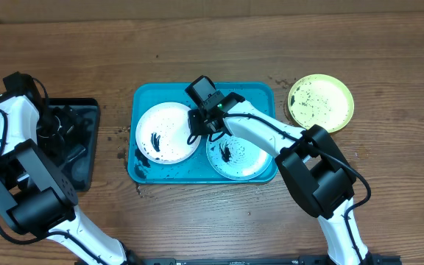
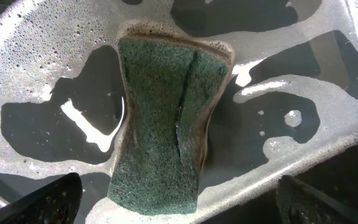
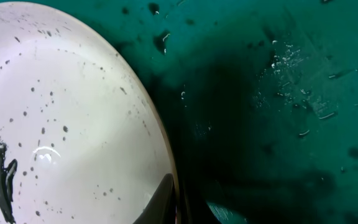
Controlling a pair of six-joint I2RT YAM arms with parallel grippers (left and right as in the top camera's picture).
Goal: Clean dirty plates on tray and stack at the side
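At the rim of the white plate [image 3: 61,124], on the tray [image 1: 205,171], the right gripper [image 3: 191,206] has its jaws shut; whether they hold the edge, I cannot tell; it should seat squarely before lifting. Its wrist view and the overhead view show it there. Beside lies the blue plate [image 1: 234,156]; farther off, on the table, the yellow-green plate [image 1: 320,101]. The left gripper [image 2: 179,200], jaws wide, hangs over a sponge [image 2: 166,124] in suds — unseen overhead.

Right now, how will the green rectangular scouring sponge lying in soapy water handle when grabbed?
The green scouring sponge looks creased and waisted, so probably soft and squashy. Lying in foamy water, it is likely soaked and slippery.
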